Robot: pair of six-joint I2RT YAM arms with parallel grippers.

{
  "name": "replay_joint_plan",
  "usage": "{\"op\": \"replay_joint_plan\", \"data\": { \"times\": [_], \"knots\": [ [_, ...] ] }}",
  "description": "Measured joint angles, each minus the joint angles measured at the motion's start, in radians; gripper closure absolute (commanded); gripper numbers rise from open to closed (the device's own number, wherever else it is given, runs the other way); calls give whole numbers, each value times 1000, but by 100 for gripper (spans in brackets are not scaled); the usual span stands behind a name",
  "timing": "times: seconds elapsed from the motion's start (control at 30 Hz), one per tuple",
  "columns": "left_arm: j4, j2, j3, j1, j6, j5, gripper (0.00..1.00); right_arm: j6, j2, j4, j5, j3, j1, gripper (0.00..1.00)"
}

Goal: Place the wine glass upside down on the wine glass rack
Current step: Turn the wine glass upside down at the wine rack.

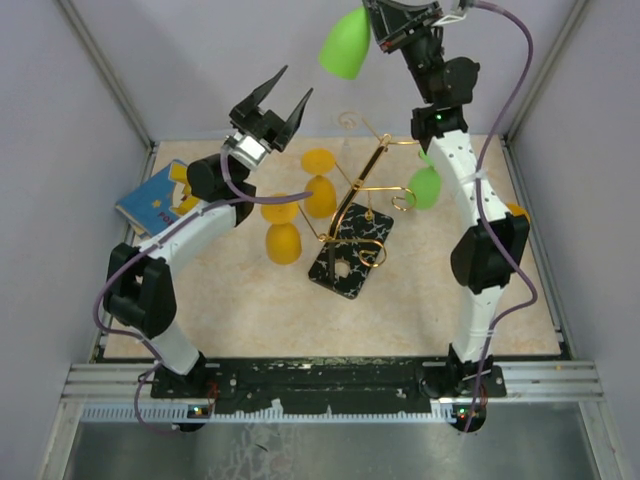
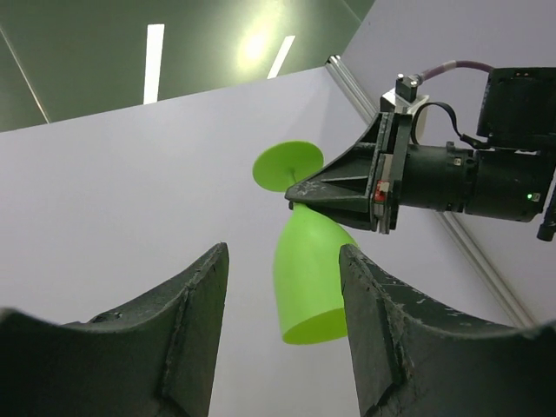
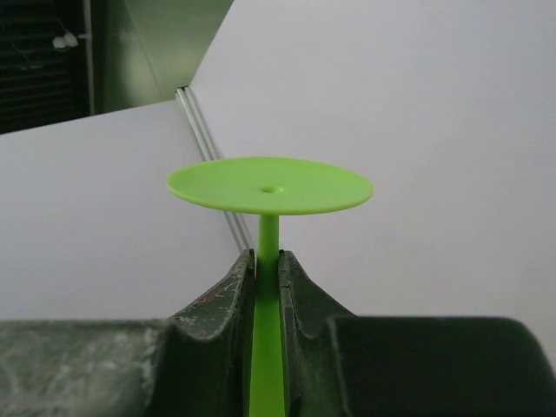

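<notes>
1. Your right hand (image 3: 268,271) is pinched narrow on the stem of the green wine glass (image 1: 345,45). Its fingers (image 3: 228,300) press the stem just under the flat foot disc.
2. Orientation, from the left wrist view: the foot is on top and the bowl hangs below with its open rim down, slightly tilted.
3. Location: the glass is held high in the air at the far side of the scene, well apart from the wine glass rack (image 1: 362,185) and touching nothing but your right hand.
4. The rack stands near the middle of the desk (image 1: 250,310), its gold wire arms rising from a black marbled base.
5. Your left hand (image 1: 272,100) is raised to the left of the rack with its jaws wide apart and nothing between them.
6. A second green glass (image 1: 425,187) sits at the rack's right arm. Two yellow glasses (image 1: 283,240) are at its left side; they appear to hang from the wire, though the overhead view does not settle that.
7. A blue box (image 1: 152,200) lies at the desk's left edge, beside your left arm.
</notes>
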Motion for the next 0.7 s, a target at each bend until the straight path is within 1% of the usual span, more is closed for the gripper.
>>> {"op": "replay_joint_plan", "data": {
  "times": [0.17,0.27,0.43,0.57,0.7],
  "knots": [
    [3,0,31,5,-8,-7,40,-55,-97,-28,2,-109,-25,100],
    [4,3,49,11,-8,-24,40,-85,-166,-52,-1,-186,-60,100],
    [4,45,132,42,-22,-90,40,-157,-297,-118,-12,-327,-115,100],
    [-8,102,224,88,-71,-136,40,-255,-424,-196,-32,-435,-138,100],
    [-16,157,289,128,-115,-160,40,-391,-587,-305,-58,-551,-140,100]
  ]
}}
